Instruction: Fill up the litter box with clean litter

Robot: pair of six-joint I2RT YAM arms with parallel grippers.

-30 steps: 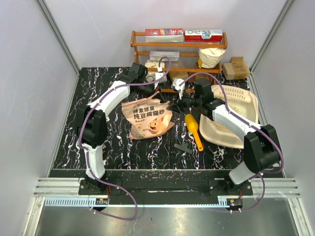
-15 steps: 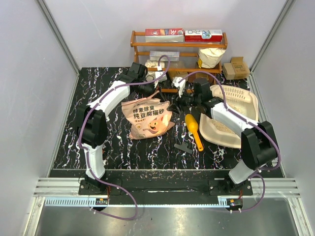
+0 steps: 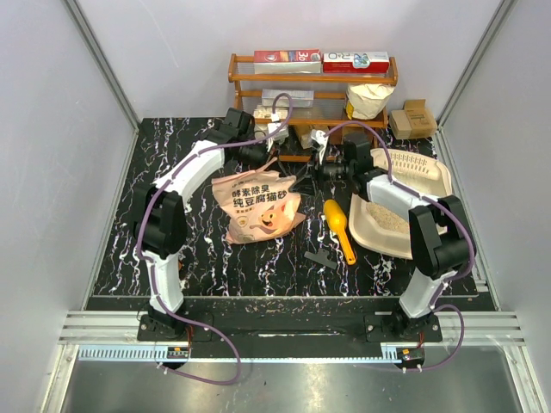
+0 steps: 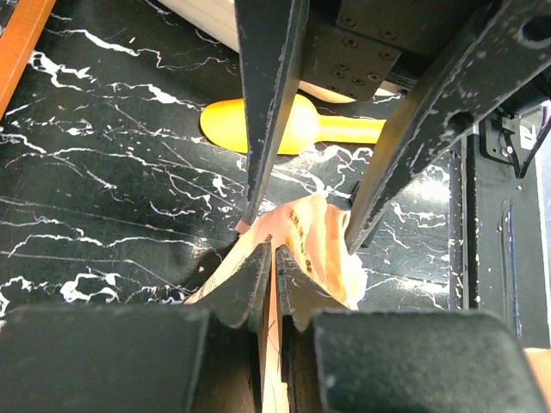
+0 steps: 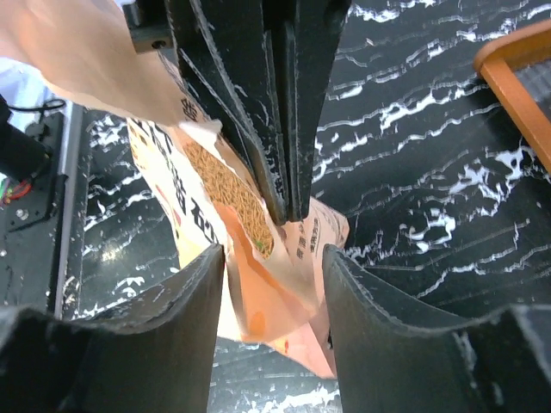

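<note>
The crinkled pink-orange litter bag (image 3: 256, 206) lies on the black marble table, left of the cream litter box (image 3: 430, 176). Some tan litter (image 3: 389, 220) lies in the box. My left gripper (image 3: 267, 163) is shut on the bag's top edge; in the left wrist view (image 4: 275, 251) the bag (image 4: 318, 245) is pinched between its jaws. My right gripper (image 3: 303, 181) is open at the bag's top right corner. In the right wrist view (image 5: 274, 258) the bag's corner (image 5: 275, 284) sits between its fingers (image 5: 202, 318), untouched, right beside the left gripper's shut fingers (image 5: 288, 112).
A yellow scoop (image 3: 338, 225) lies between the bag and the box, with a small black piece (image 3: 321, 256) in front of it. A wooden shelf rack (image 3: 310, 86) with boxes and a white sack (image 3: 368, 99) stands at the back. A cardboard box (image 3: 413, 119) sits back right.
My right gripper has stayed at the bag's top corner, close to my left gripper. The left gripper has kept its hold on the bag.
</note>
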